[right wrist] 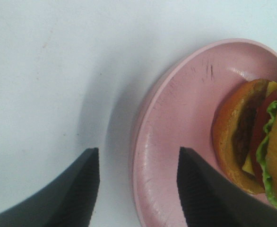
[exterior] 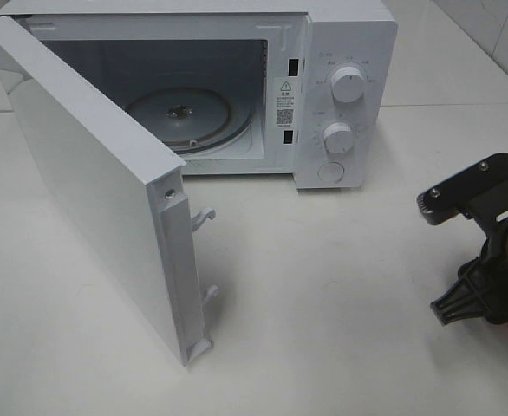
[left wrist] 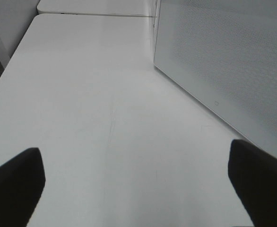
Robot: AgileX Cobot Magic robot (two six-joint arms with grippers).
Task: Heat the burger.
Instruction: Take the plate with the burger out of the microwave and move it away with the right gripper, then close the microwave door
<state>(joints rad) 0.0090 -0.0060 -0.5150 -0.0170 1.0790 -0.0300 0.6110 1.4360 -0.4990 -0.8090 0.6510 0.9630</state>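
A white microwave (exterior: 323, 78) stands on the white table (exterior: 323, 303) with its door (exterior: 89, 191) swung wide open, a glass turntable (exterior: 180, 117) inside and two knobs (exterior: 349, 84) on its panel, and a pink plate (right wrist: 176, 137) rests on the table.

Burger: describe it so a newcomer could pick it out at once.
Start at the white microwave, then follow the table to the right gripper, open astride a pink plate rim. The burger lies on that plate: orange-brown bun, green lettuce, the only multicoloured thing there.
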